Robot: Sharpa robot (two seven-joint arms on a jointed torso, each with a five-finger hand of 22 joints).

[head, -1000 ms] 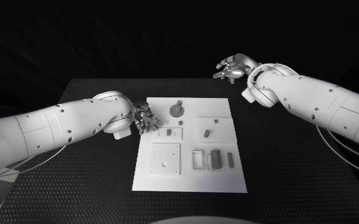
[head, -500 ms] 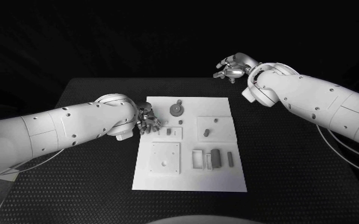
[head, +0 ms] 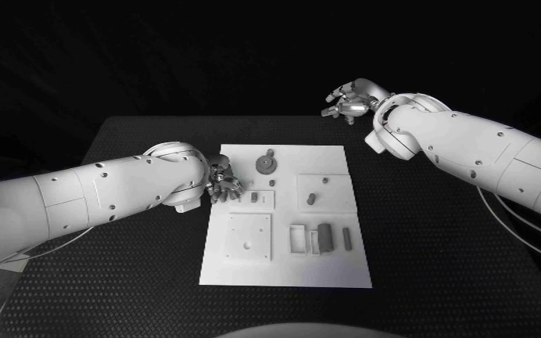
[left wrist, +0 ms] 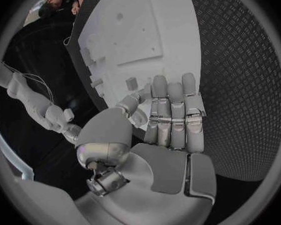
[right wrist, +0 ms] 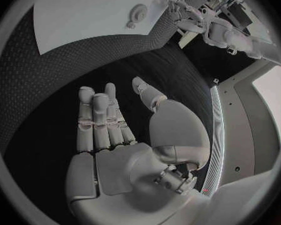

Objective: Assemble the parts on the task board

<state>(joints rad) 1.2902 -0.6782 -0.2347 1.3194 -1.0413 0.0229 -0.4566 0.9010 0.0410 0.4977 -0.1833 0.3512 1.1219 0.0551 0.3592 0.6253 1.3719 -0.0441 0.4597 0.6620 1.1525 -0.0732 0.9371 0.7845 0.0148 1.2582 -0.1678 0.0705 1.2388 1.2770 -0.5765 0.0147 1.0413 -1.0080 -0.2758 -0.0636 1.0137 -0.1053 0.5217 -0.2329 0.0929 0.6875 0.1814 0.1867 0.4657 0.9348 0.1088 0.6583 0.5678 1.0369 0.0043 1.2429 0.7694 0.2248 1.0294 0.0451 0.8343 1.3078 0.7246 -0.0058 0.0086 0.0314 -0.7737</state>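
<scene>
Left hand (head: 223,185), fingers nearly closed at the task board (head: 286,267)'s nine o'clock edge, risks nudging it; right hand (head: 351,102) empty

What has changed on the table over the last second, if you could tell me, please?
The left hand has crept a little further in over the left edge of the task board, its fingers nearly closed. The right hand stayed raised beyond the table's far edge, and the parts lie as they did.
</scene>
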